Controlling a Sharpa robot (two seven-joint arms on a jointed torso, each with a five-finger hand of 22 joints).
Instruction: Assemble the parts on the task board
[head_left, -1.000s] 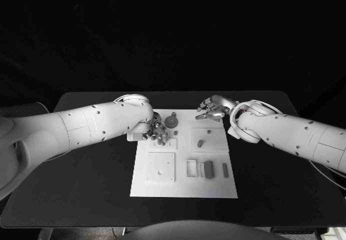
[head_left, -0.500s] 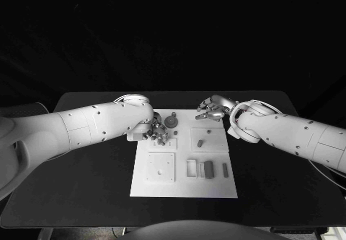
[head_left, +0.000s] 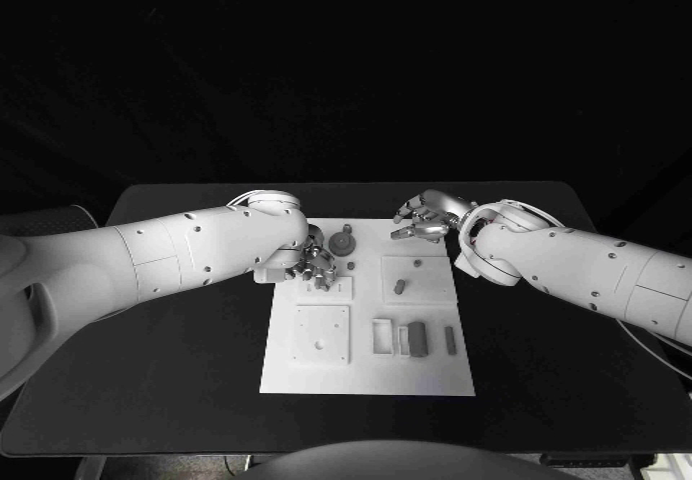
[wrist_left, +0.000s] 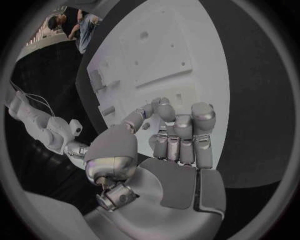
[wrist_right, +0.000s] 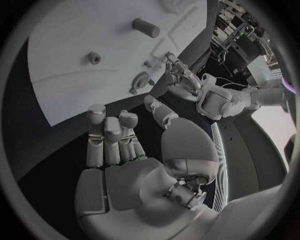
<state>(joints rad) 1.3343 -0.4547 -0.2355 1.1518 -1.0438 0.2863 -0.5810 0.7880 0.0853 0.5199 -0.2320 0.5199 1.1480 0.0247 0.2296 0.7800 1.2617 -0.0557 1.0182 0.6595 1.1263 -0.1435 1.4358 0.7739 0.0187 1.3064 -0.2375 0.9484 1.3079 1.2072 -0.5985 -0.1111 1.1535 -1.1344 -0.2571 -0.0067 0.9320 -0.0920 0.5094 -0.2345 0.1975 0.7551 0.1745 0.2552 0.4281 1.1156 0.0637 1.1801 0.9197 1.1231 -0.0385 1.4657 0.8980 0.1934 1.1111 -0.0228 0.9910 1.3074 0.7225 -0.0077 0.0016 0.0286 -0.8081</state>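
The white task board (head_left: 368, 372) lies in the middle of the table. My left hand (head_left: 316, 264) hovers over its far left part, above a small square plate (head_left: 333, 288); its fingers (wrist_left: 180, 131) are curled in, thumb tip against a fingertip. Whether a small part sits between them is hidden. My right hand (head_left: 421, 219) hangs at the board's far right corner, fingers (wrist_right: 112, 137) loosely bent, thumb apart, holding nothing. A grey round part with a tab (head_left: 345, 241) lies between the hands. A short peg (head_left: 418, 263) and a small block (head_left: 400, 286) stand on the right square plate.
On the near half of the board (wrist_left: 164, 55) sit a larger square plate (head_left: 323, 330) with a round hole, an open white frame (head_left: 384, 337), a dark block (head_left: 418, 338) and a slim grey bar (head_left: 451, 341). Black table (head_left: 173, 380) surrounds the board on all sides.
My left hand has stayed where it was. The right hand and the parts stay put.
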